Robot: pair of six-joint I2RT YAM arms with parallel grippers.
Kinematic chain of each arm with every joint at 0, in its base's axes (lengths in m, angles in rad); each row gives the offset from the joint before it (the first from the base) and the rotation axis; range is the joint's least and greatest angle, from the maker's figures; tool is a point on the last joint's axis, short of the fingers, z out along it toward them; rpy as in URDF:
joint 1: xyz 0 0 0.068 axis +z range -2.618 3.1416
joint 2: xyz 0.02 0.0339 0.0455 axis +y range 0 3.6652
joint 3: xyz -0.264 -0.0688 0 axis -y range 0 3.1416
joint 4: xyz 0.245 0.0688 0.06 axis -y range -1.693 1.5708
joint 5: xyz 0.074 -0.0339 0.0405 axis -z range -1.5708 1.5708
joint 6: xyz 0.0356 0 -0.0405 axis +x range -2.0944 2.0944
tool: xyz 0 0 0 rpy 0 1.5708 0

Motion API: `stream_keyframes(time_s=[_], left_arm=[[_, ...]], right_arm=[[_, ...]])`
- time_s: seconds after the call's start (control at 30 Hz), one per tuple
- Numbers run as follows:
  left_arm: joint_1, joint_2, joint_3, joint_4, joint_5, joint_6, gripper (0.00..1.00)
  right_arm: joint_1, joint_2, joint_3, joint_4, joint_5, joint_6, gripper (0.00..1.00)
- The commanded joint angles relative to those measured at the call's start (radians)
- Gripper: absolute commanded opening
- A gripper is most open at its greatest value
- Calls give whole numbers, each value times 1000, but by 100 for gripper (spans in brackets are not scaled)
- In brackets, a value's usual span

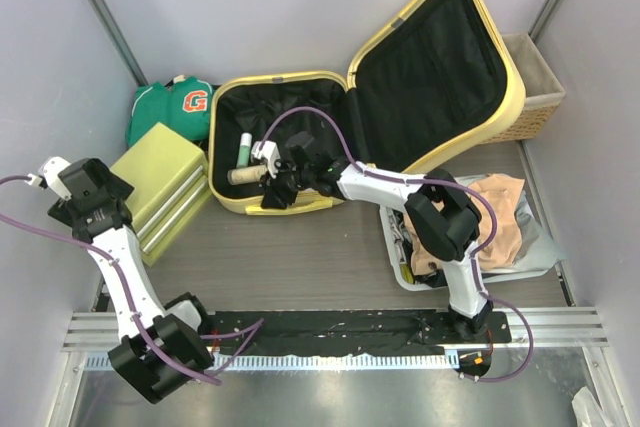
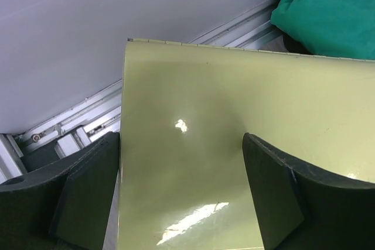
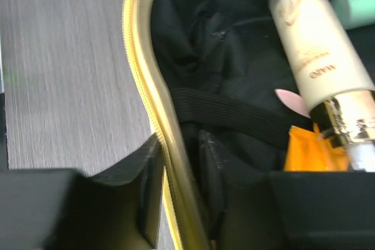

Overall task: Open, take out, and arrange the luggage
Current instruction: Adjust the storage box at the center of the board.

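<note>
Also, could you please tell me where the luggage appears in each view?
Top external: the luggage lies open at centre, lid raised to the right.
Left wrist: not in it.
Right wrist: the luggage shows as a yellow rim down the middle, black lining to its right.
Shared landmark: the cream bottle lying inside.

The cream bottle (image 3: pixel 316 39) runs off the view's edge.

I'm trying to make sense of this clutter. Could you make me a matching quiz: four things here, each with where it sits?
1 cream bottle
2 green sweatshirt
3 yellow-green box
4 wicker basket

A left of the luggage
B back right corner
C inside the luggage
D back left corner, orange G on it

Pairs: 1-C, 2-D, 3-A, 4-B
</note>
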Motion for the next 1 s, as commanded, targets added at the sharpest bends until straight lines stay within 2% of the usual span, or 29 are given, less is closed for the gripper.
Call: stream_keyframes(time_s=[0.0, 0.1, 0.2, 0.5, 0.73, 0.97], left_arm=[[-41, 100, -36, -86, 223, 21, 79], [-81, 148, -20, -89, 223, 26, 77], [-142, 191, -1, -92, 216, 31, 76], [-303, 296, 69, -86, 177, 0, 75], [-374, 347, 112, -85, 180, -14, 75], [-388, 349, 131, -94, 179, -2, 76]], right_arm=[[-23, 22, 45, -57, 64, 35, 23], [-58, 14, 31, -94, 118, 61, 9], [-86, -7, -1, -112, 181, 79, 2], [-172, -72, -84, -120, 276, 115, 1], [-246, -119, -116, -123, 311, 119, 1], [-272, -127, -116, -123, 307, 118, 2]])
